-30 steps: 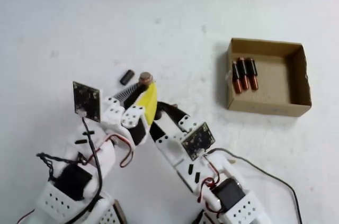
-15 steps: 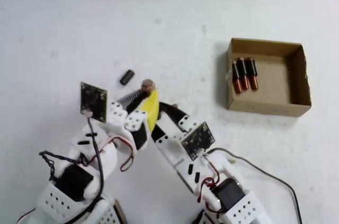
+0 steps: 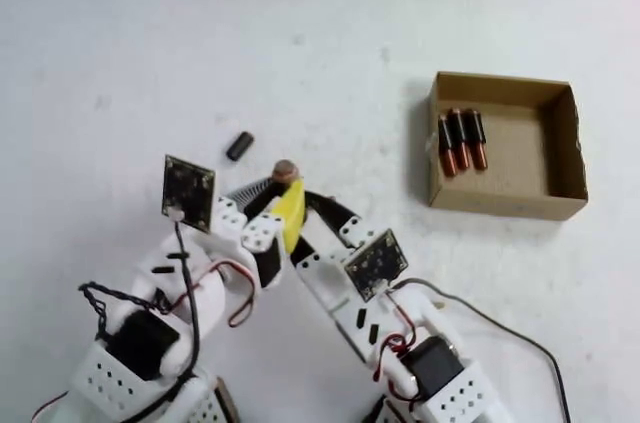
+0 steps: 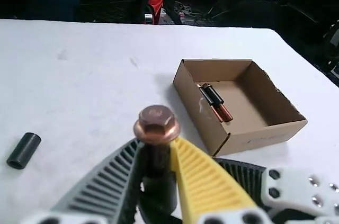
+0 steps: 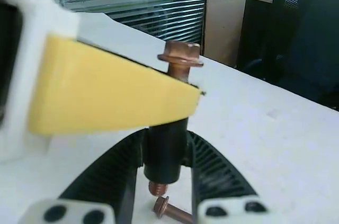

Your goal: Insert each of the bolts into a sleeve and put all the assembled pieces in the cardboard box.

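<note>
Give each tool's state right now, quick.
Left tool: closed on the bolt.
Right tool: closed on the sleeve.

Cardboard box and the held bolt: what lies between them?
A bare stretch of table, plain in the high view, separates the bolt from the cardboard box.

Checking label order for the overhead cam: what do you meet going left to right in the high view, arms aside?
A short black cylindrical sleeve lying loose → a held copper hex-head bolt → a brown cardboard box holding three copper-and-black assembled pieces.
</note>
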{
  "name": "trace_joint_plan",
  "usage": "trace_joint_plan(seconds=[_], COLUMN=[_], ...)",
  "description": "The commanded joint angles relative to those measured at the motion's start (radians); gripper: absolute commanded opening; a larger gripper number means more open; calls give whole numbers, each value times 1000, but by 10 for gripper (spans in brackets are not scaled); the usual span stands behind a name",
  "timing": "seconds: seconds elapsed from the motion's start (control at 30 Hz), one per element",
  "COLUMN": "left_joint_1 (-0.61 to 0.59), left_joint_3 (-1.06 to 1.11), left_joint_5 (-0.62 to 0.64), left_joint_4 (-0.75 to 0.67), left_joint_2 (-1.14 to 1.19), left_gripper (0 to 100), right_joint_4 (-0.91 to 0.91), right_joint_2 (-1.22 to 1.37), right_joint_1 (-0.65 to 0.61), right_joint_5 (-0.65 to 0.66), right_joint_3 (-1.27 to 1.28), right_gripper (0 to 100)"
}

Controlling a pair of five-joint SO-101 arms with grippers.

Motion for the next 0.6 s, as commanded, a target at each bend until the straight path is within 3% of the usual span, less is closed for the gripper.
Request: trace_joint_plan(seconds=[0.0, 0.17, 0.57], left_joint_1=[8, 8, -104], left_joint_3=[-11, -9, -17], left_joint_5=[-44, -44, -51], left_joint_4=[-3, -2, -66], left_joint_2=[-5, -4, -4], left_gripper=[198, 346, 353], right_joint_4=[1, 1, 1], right_joint_2=[-10, -10, -10], right_joint_1=[18, 21, 22], right_joint_5=[-8, -8, -8], right_joint_3=[9, 9, 9], right_gripper=[17, 17, 17])
